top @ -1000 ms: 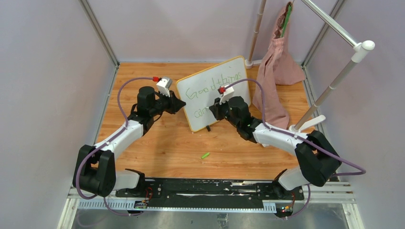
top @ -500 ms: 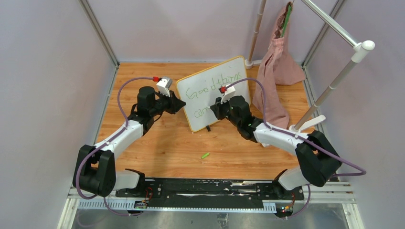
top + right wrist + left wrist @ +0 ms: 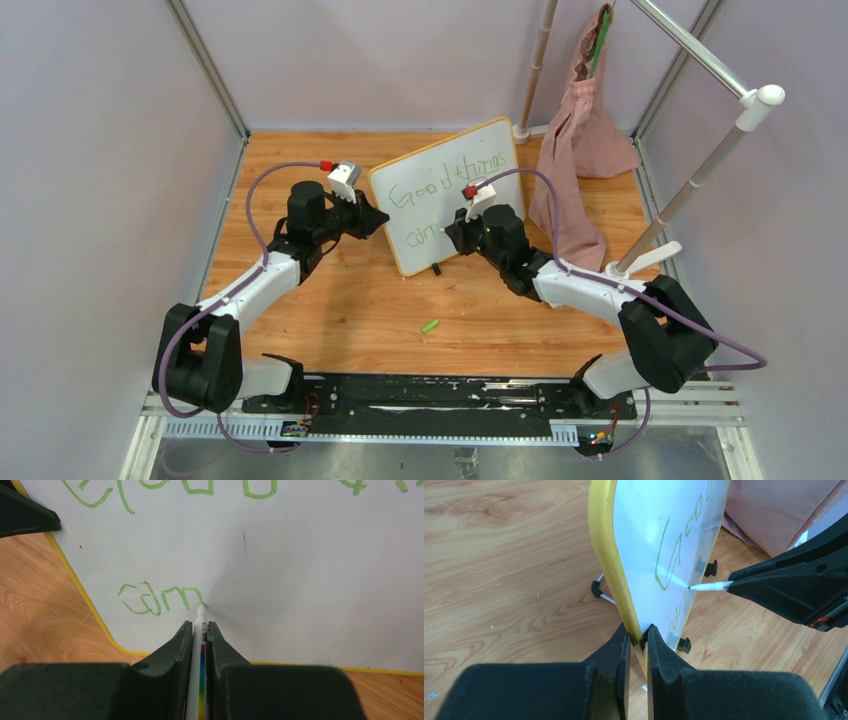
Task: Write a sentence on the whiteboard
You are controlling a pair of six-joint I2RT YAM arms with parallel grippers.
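**Green lettering on a clamped board**

The whiteboard (image 3: 447, 195) is a smooth, glossy white rectangle with rounded corners and a thin yellow-orange frame. It stands on small black feet (image 3: 683, 645) on the wood-grain table (image 3: 350, 300). Its top line of green handwriting begins "Good"; the rest is hard to read. The lower line looks like "cam" or "com". The board's long axis runs sideways from the left hand (image 3: 638, 632) slantwise away toward the right, and the written face looks toward the right hand (image 3: 200, 627).

The left hand is clamped on the frame at the board's left end. The right hand is closed on a slim white marker (image 3: 202, 650) with a rainbow stripe, its tip touching the board just after the last letter. Beyond the right hand hangs a soft pink cloth bag (image 3: 580, 140). Nearer the robot's bases than both hands, a small green cap (image 3: 430, 326) lies on the table.
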